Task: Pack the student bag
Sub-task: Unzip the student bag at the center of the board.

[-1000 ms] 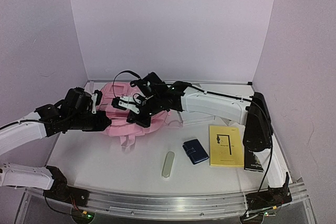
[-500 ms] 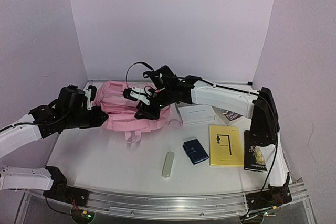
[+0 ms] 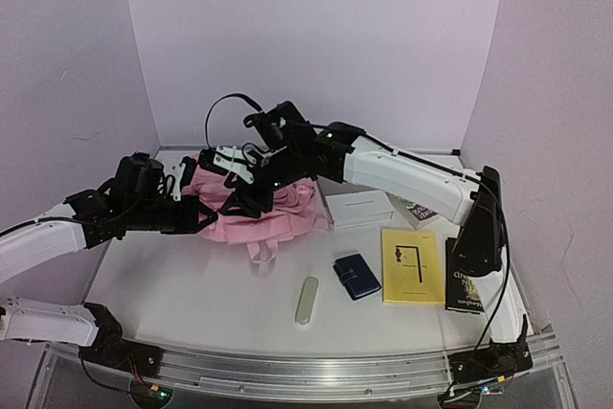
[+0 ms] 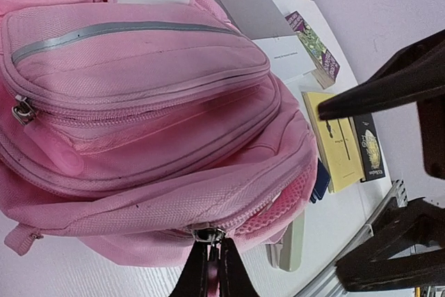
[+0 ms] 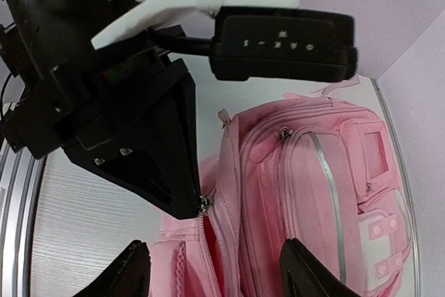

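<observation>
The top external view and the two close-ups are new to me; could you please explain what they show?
Two robot arms are bolted at the near edge of a table. The wide picture comes from a fixed camera above and behind them; the other two from cameras on each wrist. On the table lie a pink backpack, a white book, a yellow booklet, a dark blue wallet, a pale slim case and a black book. The left fingers pinch a zip pull on the backpack. The right fingers hang open above it, holding nothing.
</observation>
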You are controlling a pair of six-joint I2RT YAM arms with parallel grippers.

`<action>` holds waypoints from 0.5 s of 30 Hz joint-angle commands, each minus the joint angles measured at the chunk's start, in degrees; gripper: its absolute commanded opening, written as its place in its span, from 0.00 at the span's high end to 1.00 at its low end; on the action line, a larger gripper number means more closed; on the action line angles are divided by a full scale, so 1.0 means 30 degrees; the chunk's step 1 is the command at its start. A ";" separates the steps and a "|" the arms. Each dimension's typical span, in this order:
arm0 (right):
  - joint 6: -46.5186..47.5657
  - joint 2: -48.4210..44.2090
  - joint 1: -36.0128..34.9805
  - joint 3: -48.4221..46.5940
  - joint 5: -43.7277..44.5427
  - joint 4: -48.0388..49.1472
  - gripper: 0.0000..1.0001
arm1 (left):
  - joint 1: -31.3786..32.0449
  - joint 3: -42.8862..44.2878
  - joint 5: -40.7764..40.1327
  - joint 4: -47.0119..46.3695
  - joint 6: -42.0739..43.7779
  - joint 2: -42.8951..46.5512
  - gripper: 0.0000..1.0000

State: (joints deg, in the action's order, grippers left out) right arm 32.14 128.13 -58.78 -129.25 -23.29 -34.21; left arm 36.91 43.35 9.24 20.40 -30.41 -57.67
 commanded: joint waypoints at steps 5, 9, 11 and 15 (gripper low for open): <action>0.0306 0.1799 -0.0313 -0.0820 0.2005 -0.0079 0.51 | -0.0026 0.0872 0.1371 -0.2702 0.0186 0.0405 1.00; 0.0479 0.1811 -0.0314 -0.0728 0.3327 0.0136 0.77 | -0.0022 0.0635 0.1052 -0.2673 0.0177 0.0748 1.00; 0.0545 0.1457 -0.0321 -0.0272 0.3373 0.0255 0.96 | -0.0020 0.0574 0.0260 -0.2405 0.0105 0.0918 1.00; 0.0560 0.0490 -0.0300 0.0632 0.3373 0.0443 1.00 | -0.0042 0.0685 -0.4008 -0.0452 -0.0622 0.1026 1.00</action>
State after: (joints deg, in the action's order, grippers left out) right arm 33.34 133.71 -60.25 -129.28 -16.73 -33.33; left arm 36.91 43.31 8.66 20.03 -30.53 -57.14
